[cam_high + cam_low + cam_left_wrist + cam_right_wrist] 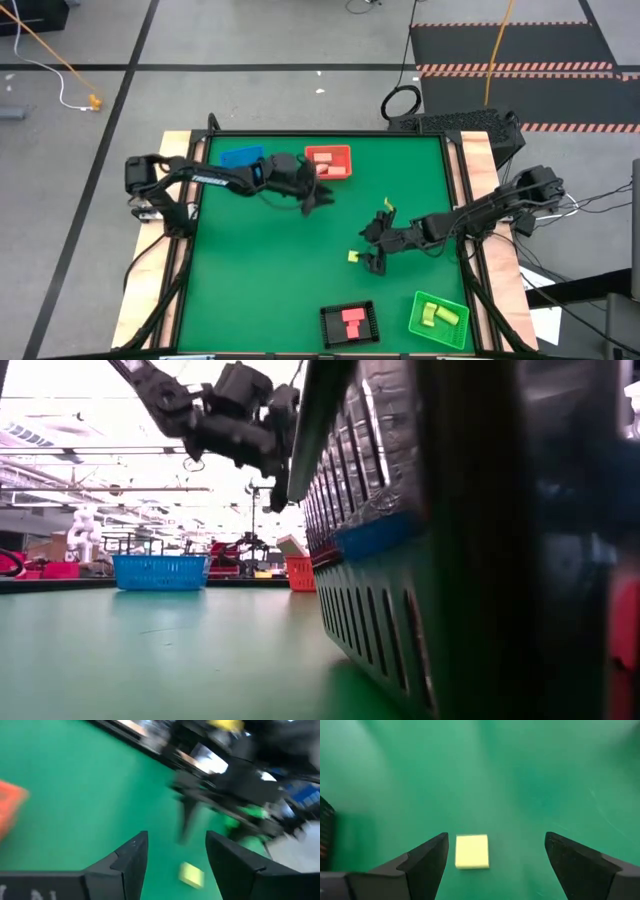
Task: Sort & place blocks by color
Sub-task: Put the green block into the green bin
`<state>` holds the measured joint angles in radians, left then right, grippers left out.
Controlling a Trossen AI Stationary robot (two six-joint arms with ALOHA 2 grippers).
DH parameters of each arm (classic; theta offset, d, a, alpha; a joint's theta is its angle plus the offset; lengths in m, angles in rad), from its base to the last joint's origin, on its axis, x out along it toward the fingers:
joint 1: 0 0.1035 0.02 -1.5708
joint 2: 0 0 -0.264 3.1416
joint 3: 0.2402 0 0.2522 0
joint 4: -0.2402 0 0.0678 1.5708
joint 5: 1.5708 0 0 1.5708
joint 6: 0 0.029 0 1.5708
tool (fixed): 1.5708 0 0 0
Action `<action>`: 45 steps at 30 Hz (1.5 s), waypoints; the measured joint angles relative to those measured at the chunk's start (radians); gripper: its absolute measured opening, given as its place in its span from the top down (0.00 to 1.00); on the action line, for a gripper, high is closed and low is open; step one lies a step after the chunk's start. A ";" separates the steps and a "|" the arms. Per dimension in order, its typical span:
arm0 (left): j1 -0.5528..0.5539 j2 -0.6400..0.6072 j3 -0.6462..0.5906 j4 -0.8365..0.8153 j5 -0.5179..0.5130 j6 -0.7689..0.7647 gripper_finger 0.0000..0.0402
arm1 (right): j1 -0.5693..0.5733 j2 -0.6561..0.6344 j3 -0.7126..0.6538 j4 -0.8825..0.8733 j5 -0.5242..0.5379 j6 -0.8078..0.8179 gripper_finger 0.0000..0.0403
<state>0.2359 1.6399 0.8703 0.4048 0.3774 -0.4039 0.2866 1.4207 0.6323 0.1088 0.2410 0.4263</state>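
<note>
block: small flat pale-yellow square block [472, 851] on green table [520, 780], probably light, rigid, kinda slick
grab: opposite flat sides
right gripper [495, 860]: wide open, empty, hovering over it
left gripper [177, 857]: parted, empty

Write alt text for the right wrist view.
A pale yellow block lies flat on the green table, between the right gripper's two open dark fingers, nearer one of them and untouched.
</note>
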 joint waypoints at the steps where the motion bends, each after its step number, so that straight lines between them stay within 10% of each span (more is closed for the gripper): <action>1: -0.030 -0.013 0.000 -0.014 0.002 0.012 0.51 | 0.004 0.015 0.000 -0.002 0.000 -0.017 0.21; 12: -0.314 -0.187 0.001 -0.213 -0.058 0.069 0.54 | 0.030 0.130 0.000 0.117 0.002 -0.128 0.21; 32: -0.655 -0.232 0.000 -0.481 -0.487 -0.177 0.54 | 0.095 0.152 0.000 0.178 0.105 -0.106 0.21; 45: -0.758 -0.232 0.000 -0.509 -0.511 -0.259 0.54 | 0.102 0.290 0.000 0.277 0.125 -0.122 0.21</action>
<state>-0.5222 1.4078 0.8703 -0.1039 -0.1333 -0.6634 0.3889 1.7112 0.6319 0.3854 0.3664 0.3045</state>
